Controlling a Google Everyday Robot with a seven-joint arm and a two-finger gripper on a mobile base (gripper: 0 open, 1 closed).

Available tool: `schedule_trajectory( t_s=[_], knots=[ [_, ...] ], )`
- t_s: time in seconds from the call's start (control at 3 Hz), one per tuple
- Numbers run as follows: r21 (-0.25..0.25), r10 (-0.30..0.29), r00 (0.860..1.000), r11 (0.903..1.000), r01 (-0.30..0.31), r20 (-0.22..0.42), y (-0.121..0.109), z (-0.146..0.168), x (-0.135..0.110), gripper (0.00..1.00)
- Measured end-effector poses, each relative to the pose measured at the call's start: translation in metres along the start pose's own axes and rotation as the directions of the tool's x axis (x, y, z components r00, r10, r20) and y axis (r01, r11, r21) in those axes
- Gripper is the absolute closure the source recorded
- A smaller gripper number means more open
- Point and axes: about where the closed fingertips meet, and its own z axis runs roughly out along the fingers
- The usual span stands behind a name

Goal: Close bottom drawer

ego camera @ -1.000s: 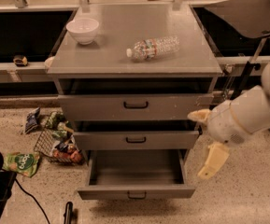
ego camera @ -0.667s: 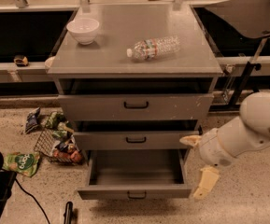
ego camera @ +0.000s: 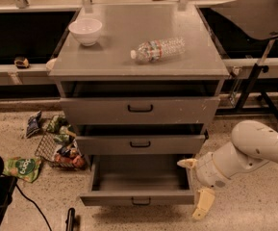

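The arm (ego camera: 261,146) was white, round and smooth, like a fat tube. The gripper (ego camera: 190,190) had two pale yellow fingers (ego camera: 203,203), set wide apart. It was low down, below the front right corner of the worktop (ego camera: 119,37).

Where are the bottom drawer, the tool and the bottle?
bottom drawer (ego camera: 109,198): camera view, left part of its front panel.
tool (ego camera: 189,190): camera view, midway between its fingertips, right of the drawer.
bottle (ego camera: 158,48): camera view, middle of its body.
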Motion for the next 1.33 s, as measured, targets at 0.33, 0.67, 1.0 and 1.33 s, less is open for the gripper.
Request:
schedule_trajectory(
  t_s=[0.33, 0.67, 1.0, 1.33],
  knots=[
    [-0.013, -0.015, 1.0, 0.9998, 0.015, 0.012, -0.003, 0.019, 0.015, 0.0],
    [-0.046, -0.053, 0.998, 0.9975, 0.054, 0.019, -0.014, 0.071, 0.05, 0.0],
    [-0.08, -0.053, 0.998, 0.9952, 0.057, 0.041, -0.027, 0.132, 0.084, 0.0],
    [-0.109, -0.032, 0.998, 0.9933, 0.039, 0.06, -0.02, 0.149, 0.09, 0.0]
  ],
)
